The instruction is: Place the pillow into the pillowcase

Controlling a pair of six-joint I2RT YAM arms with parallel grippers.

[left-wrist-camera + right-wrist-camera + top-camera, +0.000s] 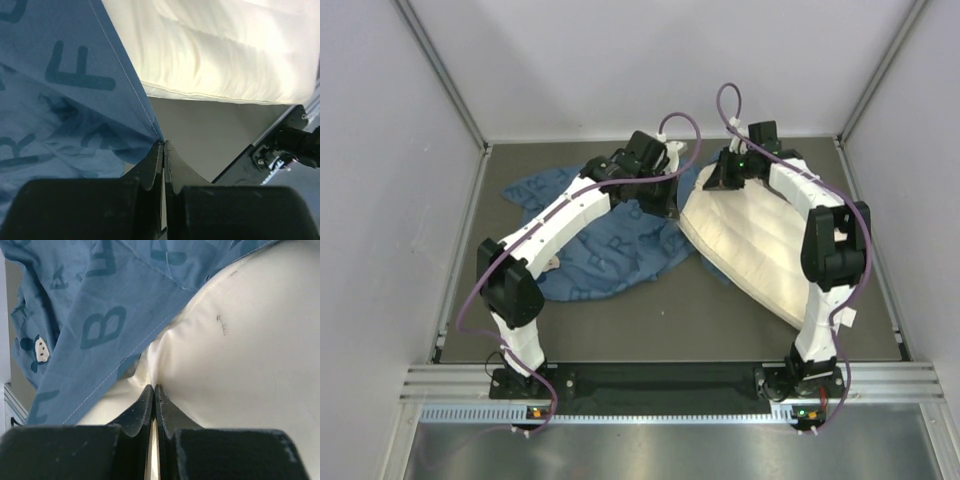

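left pincer (163,142): jaws together, clamped at their very tips on a stitched hem of the pillowcase.
pillowcase (65,100): large blue fabric case printed with darker letters, crumpled. It fans up and to the left of the left pincer, and the rest lies rumpled on the table. No gaping mouth shows.
right pincer (154,386): jaws together, pinching a small fold of the pillow's cover.
pillow (250,365): large, soft, cream-white rectangular cushion. It bulges above and to the right of the right pincer. A blue flap of the pillowcase drapes over it, up and to the left of that pincer.
table (660,320): dark grey flat surface, beneath both pincers.
stage, judged: one pillow end meets the opening, and most of the cushion lies outside.
risk, hem slip: the tip-only hold may let the hem go under pull, and the mouth would collapse.
risk, bunching: with only one layer lifted, the pillow may push the cloth ahead rather than enter.
risk, lost pinch: the small fold may tear free under the cushion's drag.
risk, crowding: the pincers work near each other and may collide.
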